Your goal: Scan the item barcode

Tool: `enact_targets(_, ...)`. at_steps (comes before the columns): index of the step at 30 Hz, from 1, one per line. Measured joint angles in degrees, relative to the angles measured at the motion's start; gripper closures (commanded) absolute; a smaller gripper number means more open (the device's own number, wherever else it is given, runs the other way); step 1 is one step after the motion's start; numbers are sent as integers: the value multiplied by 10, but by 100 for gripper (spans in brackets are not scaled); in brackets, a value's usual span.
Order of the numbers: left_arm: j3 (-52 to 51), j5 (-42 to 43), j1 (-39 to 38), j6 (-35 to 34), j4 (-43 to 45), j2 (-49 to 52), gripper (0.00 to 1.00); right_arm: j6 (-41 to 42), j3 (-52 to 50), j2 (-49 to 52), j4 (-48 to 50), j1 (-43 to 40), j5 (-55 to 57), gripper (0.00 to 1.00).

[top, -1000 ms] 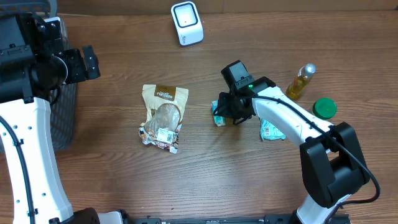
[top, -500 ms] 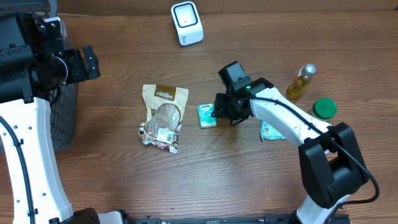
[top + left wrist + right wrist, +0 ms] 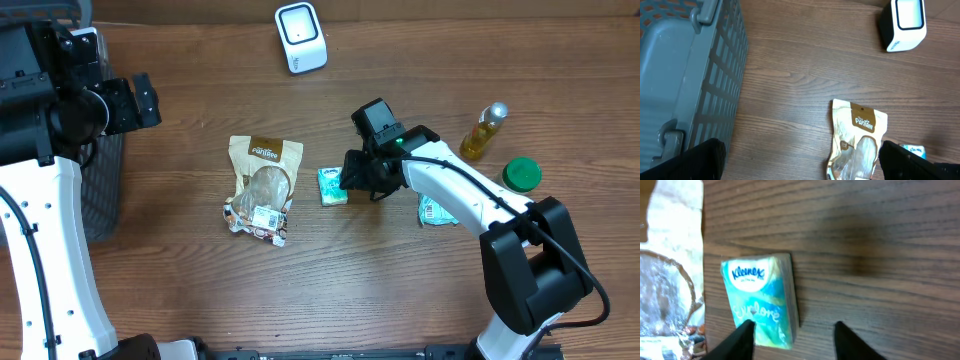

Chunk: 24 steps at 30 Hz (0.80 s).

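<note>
We see a wood-grain table (image 3: 180, 290). Kleenex pack (image 3: 331, 187) lies flat at the right claw (image 3: 347, 180) tips, w/ snack bag (image 3: 262, 187) just beyond it. Scanner (image 3: 300, 37) sits well off to one side. Back along the claw's arm: crumpled packet (image 3: 437, 210), poss. wipes, then oil bottle (image 3: 483, 130) and green lid (image 3: 521, 175). Grey basket (image 3: 100, 190) is farthest out, past the bag.

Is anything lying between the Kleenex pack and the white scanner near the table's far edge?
Nothing visible does. Only bare table runs from the Kleenex pack to the scanner; the snack bag lies off to the side of that line.
</note>
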Motion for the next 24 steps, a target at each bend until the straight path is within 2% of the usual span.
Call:
enact_targets(6,0,0,0,0,0,0,0,-34,0,0,-1,0,0,58)
enact_targets(19,0,0,0,0,0,0,0,-54,0,0,8,-2,0,57)
enact_targets(24,0,0,0,0,0,0,1,-74,0,0,9,-4,0,38)
